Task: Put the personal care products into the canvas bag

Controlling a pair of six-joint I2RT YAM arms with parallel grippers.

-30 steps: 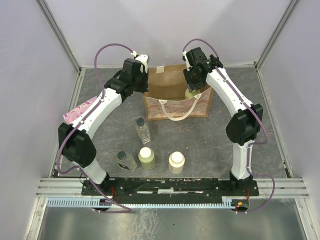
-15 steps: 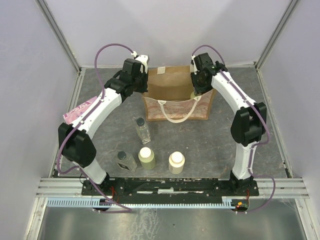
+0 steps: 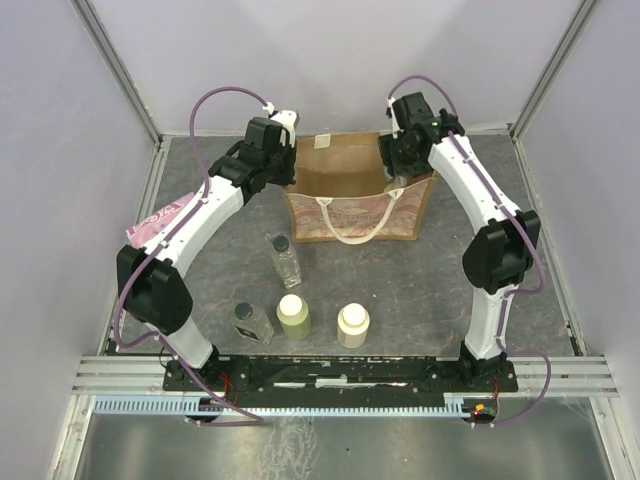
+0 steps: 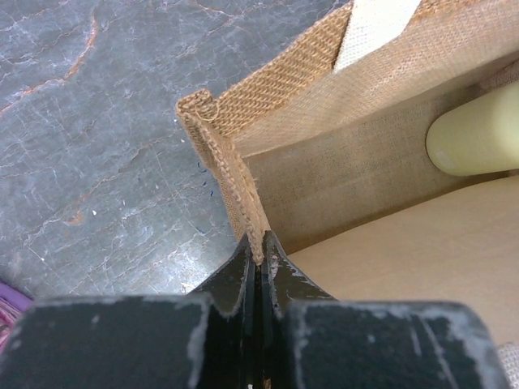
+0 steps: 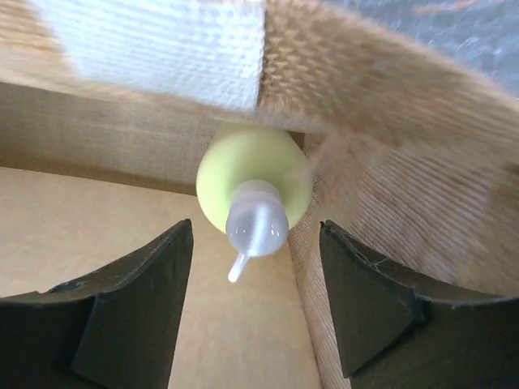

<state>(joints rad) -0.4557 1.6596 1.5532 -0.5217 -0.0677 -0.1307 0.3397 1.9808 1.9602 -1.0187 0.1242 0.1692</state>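
The canvas bag (image 3: 350,215) stands upright at the back middle of the table. My left gripper (image 3: 291,170) is shut on the bag's left rim (image 4: 231,174), with the woven edge pinched between its fingertips (image 4: 259,247). My right gripper (image 3: 397,168) hangs open over the bag's right end. Below it, a pale yellow pump bottle (image 5: 254,190) stands free in the bag's corner, touching neither finger; the left wrist view shows its body (image 4: 478,138) too. On the table in front are two clear black-capped bottles (image 3: 285,258) (image 3: 250,321) and two pale yellow cream-topped bottles (image 3: 293,315) (image 3: 352,324).
A flat pink packet (image 3: 160,217) lies at the left edge beside the left arm. The bag's cream rope handle (image 3: 352,225) hangs down its front panel. Pale walls enclose the table on three sides.
My right gripper, shut on the pump bottle a second ago, has opened and let it go inside the bag, shifting slightly right. The left gripper has kept its hold on the rim.
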